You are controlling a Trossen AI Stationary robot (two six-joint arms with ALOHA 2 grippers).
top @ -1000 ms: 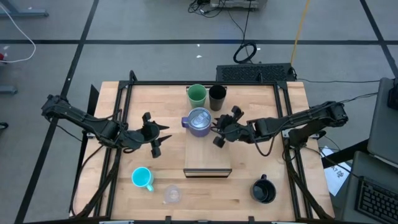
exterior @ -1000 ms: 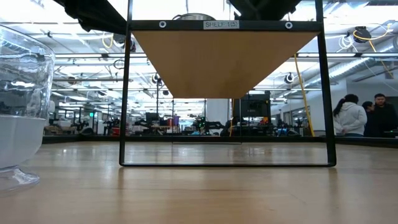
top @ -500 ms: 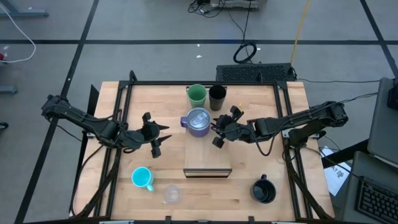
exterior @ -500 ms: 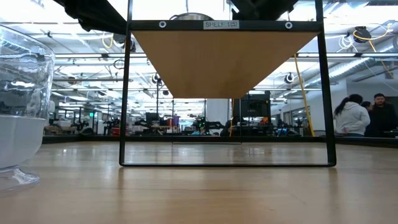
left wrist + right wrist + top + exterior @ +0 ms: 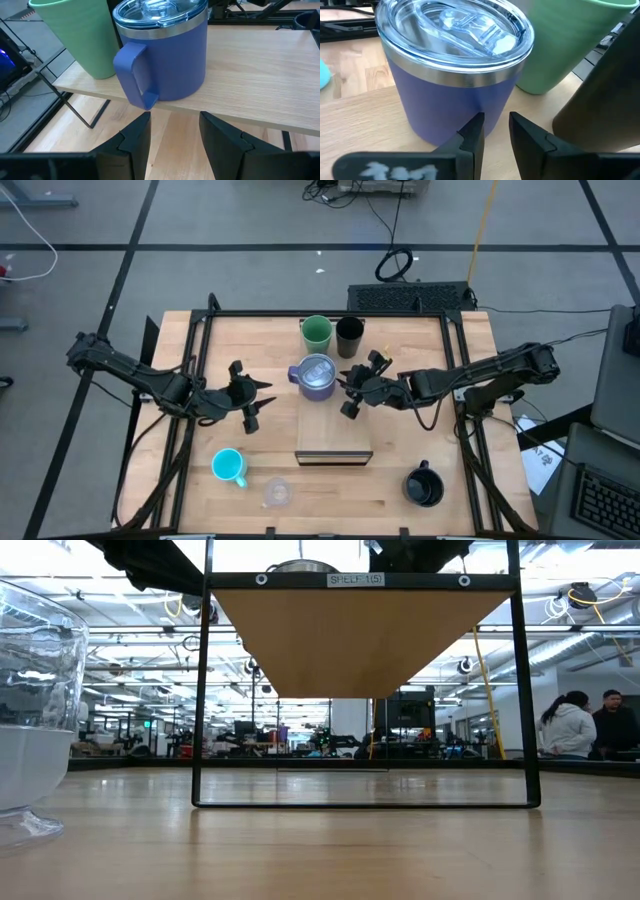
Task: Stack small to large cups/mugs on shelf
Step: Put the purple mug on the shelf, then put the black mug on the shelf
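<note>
While the left gripper [image 5: 250, 402] waits over the table left of the shelf [image 5: 334, 430], its fingers [image 5: 135, 140] stand apart and hold nothing; the lavender-grey mug [image 5: 317, 376] is well apart from it, with the handle turned toward this side. On the near left of the table stand the cyan handled mug [image 5: 229, 466] and the small clear glass [image 5: 276, 492]. At the far end of the shelf, the green cup [image 5: 317, 332] and the slim black tumbler [image 5: 349, 335] stand just behind the lidded mug. The right gripper [image 5: 347, 392] is just beside the mug, its fingers [image 5: 472, 135] parted narrowly and grasping nothing. The wide black mug [image 5: 423, 485] sits near right. Only the low view shows people [image 5: 590, 726] in the room behind, and the glass [image 5: 35, 710] very close
</note>
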